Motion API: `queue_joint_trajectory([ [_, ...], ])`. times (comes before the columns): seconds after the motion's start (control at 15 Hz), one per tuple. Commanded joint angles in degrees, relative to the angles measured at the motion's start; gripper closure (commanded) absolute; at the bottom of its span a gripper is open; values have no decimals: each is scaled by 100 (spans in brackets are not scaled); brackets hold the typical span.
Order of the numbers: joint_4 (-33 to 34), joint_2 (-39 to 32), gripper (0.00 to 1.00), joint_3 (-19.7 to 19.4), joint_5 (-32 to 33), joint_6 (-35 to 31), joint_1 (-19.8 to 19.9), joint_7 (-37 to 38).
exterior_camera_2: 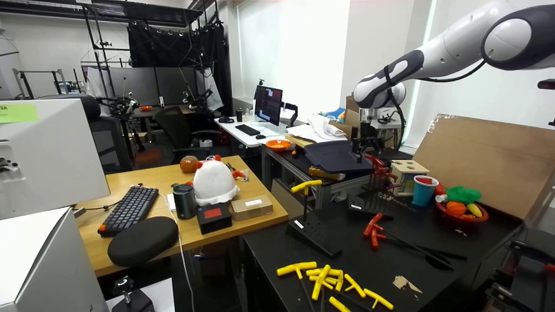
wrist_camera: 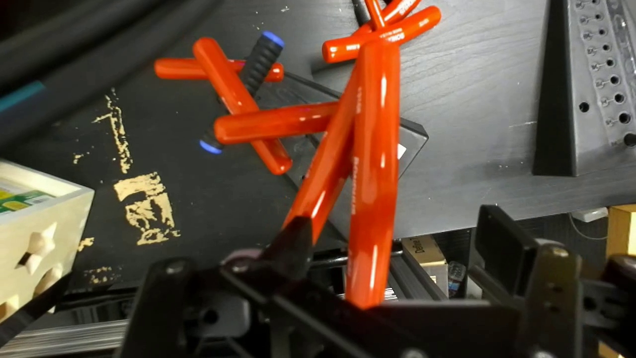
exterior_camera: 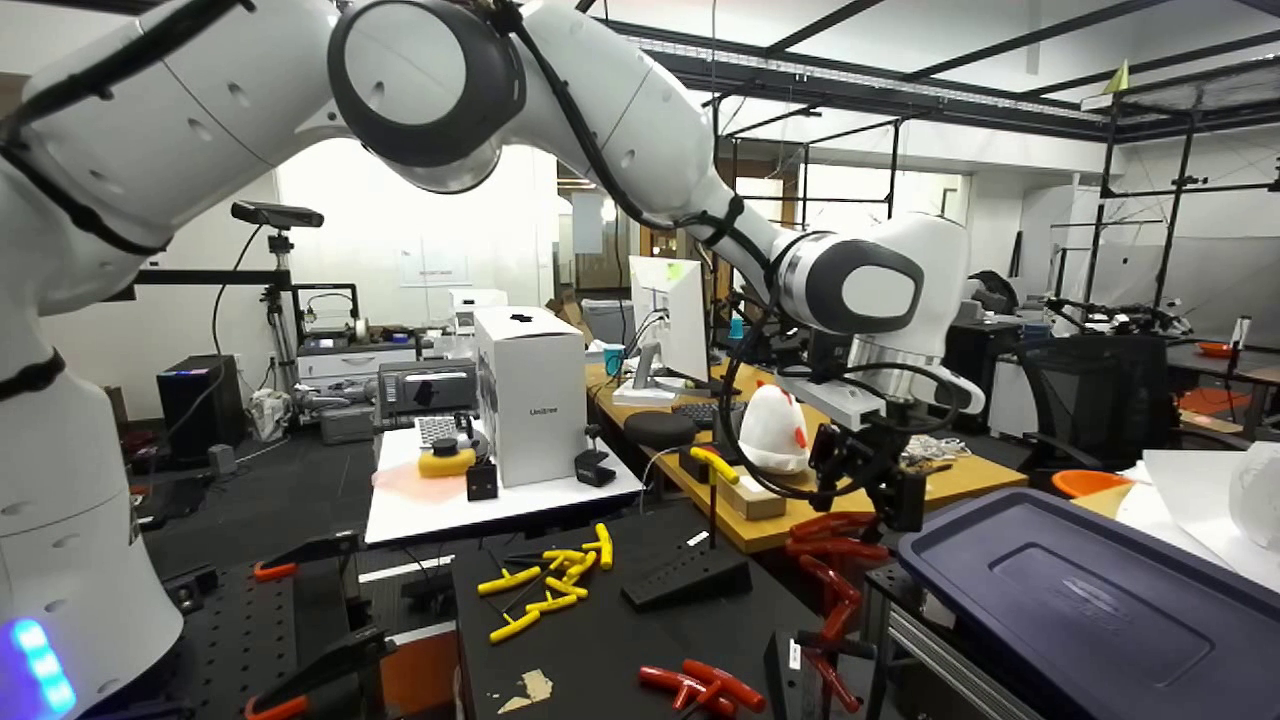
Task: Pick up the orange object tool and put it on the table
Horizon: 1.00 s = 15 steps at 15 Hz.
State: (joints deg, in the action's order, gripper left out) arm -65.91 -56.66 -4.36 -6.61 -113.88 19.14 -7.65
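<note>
End effector (wrist_camera: 397, 223), spread wide, an orange-red handle (wrist_camera: 375, 169) showing between its jaws (a neighbour (wrist_camera: 332, 164) crowds it): best to centre there, squeeze, then draw straight up.

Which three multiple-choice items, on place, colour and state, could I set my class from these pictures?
1. Where does the white toy sit? A) on a monitor B) on the wooden table C) in a bowl
2. What colour is the long central handle in the wrist view? A) orange-red B) green C) white
3. How does the gripper stand? A) shut, empty B) shut on a cup C) open

1 B: both exterior views show it there; 2 A: its surface shows it; 3 C: its fingers stand wide apart.
</note>
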Motion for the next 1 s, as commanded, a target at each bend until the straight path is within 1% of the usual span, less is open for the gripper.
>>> queue_joint_trajectory([
  [0.0, -436, 297, 41, -21, 2, -168, -15, 3],
  [0.07, -442, 307, 51, -18, -2, -167, -12, 3],
  [0.2, -457, 328, 66, -16, -7, -176, -10, 17],
  [0.33, -464, 340, 79, -14, -12, -187, -2, 25],
  [0.4, -466, 344, 88, -15, -10, -192, 0, 28],
  [0.53, -468, 347, 99, -17, -5, -195, -4, 40],
  [0.6, -473, 345, 100, -16, -8, -194, -8, 42],
  [0.67, -488, 346, 98, -17, -9, -195, -12, 49],
  [0.73, -491, 349, 98, -15, -13, -189, -15, 49],
  [0.8, -518, 353, 100, -15, -17, -187, -17, 56],
  [0.93, -530, 364, 98, -15, -20, -189, -20, 62],
])
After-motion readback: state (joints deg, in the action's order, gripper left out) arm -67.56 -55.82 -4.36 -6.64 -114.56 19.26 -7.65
